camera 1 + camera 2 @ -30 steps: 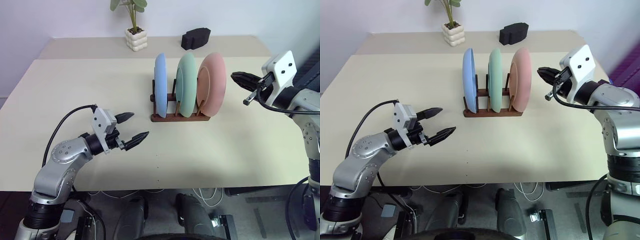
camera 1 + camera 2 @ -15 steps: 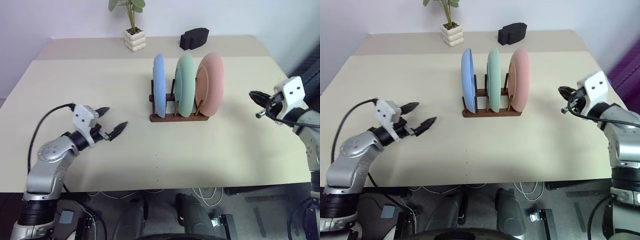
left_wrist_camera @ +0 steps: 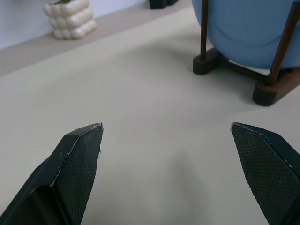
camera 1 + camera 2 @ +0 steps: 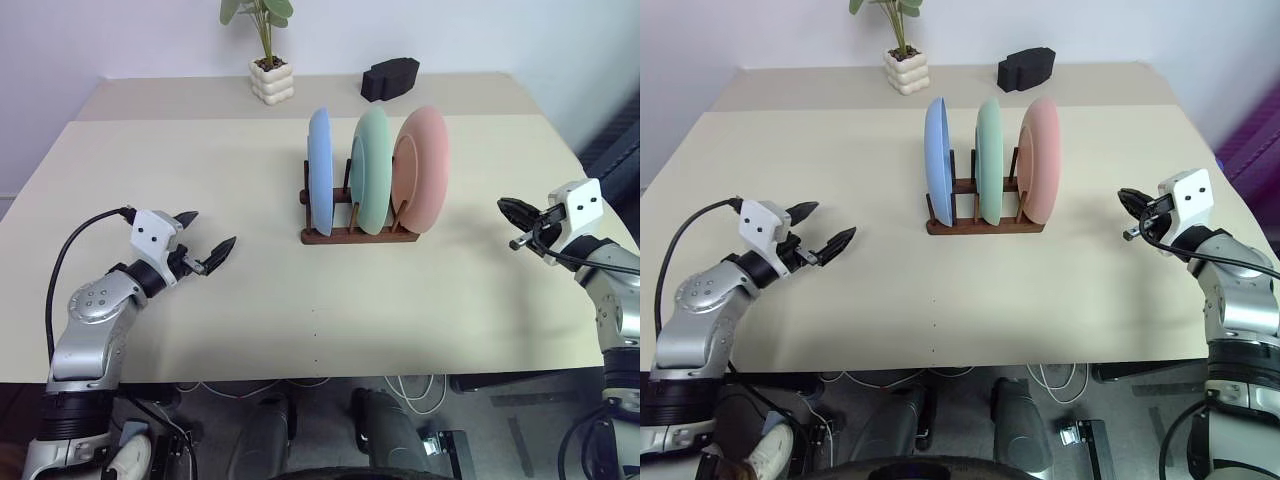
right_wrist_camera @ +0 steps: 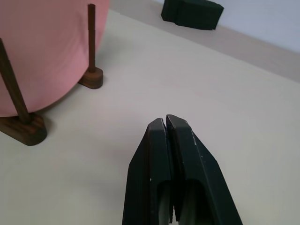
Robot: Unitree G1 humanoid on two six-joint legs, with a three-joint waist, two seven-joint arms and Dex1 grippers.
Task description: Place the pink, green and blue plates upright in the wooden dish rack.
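The left pincer [image 4: 205,245] hangs low over the left part of the desk [image 4: 200,170], its two black fingers [image 3: 77,154] spread wide with nothing between them. It points across the desk toward the rack and stands well apart from it. In its wrist view the bare desk top lies between the fingertips, and beyond them one end of the rack shows with the blue plate standing in it.

The right pincer [image 4: 1127,199] hovers over the right part of the desk, its fingers [image 5: 159,154] pressed flat together and holding nothing. It points toward the pink plate's side of the rack, with a stretch of bare desk between them.

The wooden dish rack [image 4: 355,235] sits near the middle of the desk, between the two arms. All three plates stand upright on edge in it, side by side between the thin pegs: the blue plate [image 4: 319,170] on the robot's left, the green plate [image 4: 372,168] in the middle, and the pink plate [image 4: 422,168] on the robot's right. The plates stand close together, but whether they touch cannot be told.

Beyond the rack, near the far edge of the desk, a small plant in a knobbly white pot [image 4: 272,78] stands to the left, and a black block [image 4: 390,76] lies to the right of it.
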